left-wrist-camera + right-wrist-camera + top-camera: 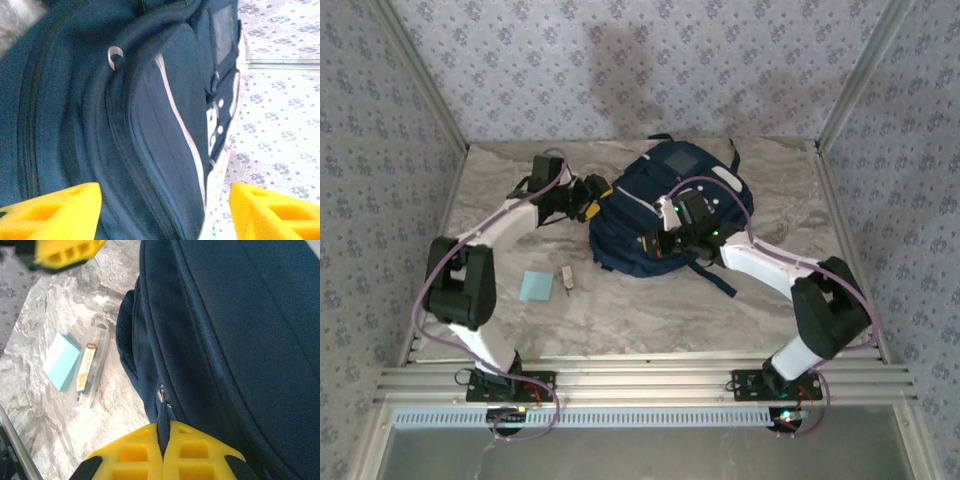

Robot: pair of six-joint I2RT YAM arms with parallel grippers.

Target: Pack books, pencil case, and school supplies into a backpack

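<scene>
The navy-blue backpack [672, 195] lies on the table's middle right, and its fabric and zip lines run through the left wrist view [150, 125]. My left gripper [592, 206] hovers at its left side, open, yellow fingers wide apart [165, 197] with nothing gripped. My right gripper [665, 240] is at the pack's near edge, shut [164, 435] on a dark zipper pull [163, 415] of the backpack [240, 315]. A light-blue pad [534, 286] [61, 361] and a small clear pencil case [567, 277] [90, 367] lie left of the pack. The books are out of view.
A dark strap [718, 278] trails from the backpack toward the near edge. Patterned walls and metal rails [430, 100] bound the marble-look table [640, 315] at the back and sides. A yellow finger of the left gripper [67, 252] shows at the top of the right wrist view.
</scene>
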